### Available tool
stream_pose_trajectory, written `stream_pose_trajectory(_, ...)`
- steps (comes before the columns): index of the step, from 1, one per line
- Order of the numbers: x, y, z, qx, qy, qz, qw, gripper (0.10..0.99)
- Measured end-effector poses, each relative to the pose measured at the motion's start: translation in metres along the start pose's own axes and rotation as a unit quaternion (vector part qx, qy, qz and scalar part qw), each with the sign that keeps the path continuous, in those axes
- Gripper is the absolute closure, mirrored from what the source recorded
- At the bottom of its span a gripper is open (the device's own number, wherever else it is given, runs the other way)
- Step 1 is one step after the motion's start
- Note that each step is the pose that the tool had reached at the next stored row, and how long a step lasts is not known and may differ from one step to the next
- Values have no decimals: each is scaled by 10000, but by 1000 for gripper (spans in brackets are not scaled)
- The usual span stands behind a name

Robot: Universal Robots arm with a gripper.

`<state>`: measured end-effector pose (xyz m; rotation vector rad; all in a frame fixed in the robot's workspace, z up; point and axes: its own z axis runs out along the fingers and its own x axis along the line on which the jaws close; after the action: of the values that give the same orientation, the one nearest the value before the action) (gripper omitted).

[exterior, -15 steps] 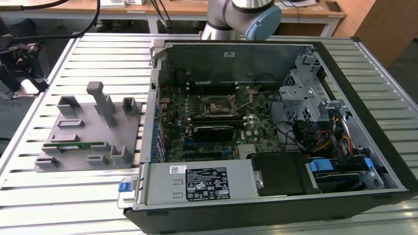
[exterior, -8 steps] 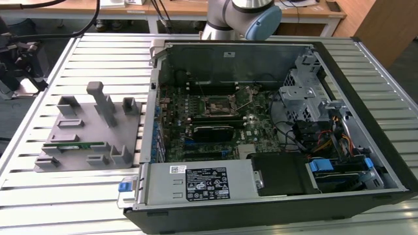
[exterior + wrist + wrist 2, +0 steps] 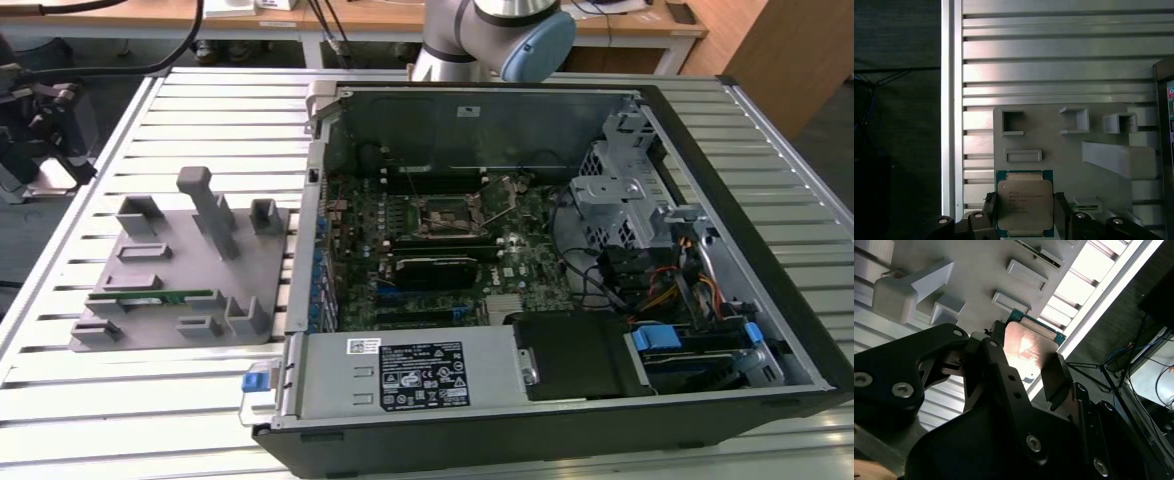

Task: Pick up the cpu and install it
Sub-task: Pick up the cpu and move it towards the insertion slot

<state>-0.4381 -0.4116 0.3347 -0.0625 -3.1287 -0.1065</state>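
Cpu [image 3: 1025, 200], a small flat square chip with a silvery metal top and green rim, is clamped on two sides between the black fingers of the gripper [image 3: 1024, 207]. It is held above the grey plastic holder plate [image 3: 1054, 135] on the slatted aluminium table [image 3: 1054, 50].
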Motion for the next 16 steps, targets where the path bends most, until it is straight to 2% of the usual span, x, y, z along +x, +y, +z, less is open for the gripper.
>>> stream_pose_trajectory(16,1,3,-45,0,0,0,10000,549)
